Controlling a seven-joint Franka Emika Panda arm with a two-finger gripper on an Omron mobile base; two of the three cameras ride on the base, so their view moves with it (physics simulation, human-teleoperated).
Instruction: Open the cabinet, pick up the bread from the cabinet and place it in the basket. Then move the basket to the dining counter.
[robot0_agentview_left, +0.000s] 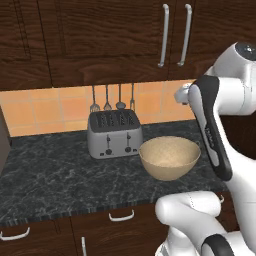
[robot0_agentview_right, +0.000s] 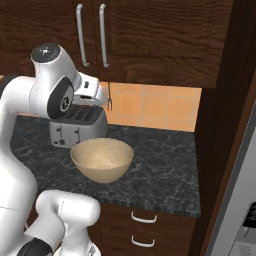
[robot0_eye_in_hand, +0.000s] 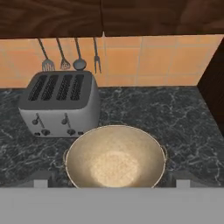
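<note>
Hand view alone catching fingers spread wide, gripping nothing, above basket beside toaster; cabinet shut.

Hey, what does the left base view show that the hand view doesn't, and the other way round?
The left base view alone shows the closed dark brown wall cabinet's long silver bar handles, the white robot arm and the lower drawers' short handles. The hand view alone looks straight down into the basket's empty speckled inside. Both show the round tan basket, the silver four-slot toaster, the hanging utensils and the black marbled countertop.
</note>
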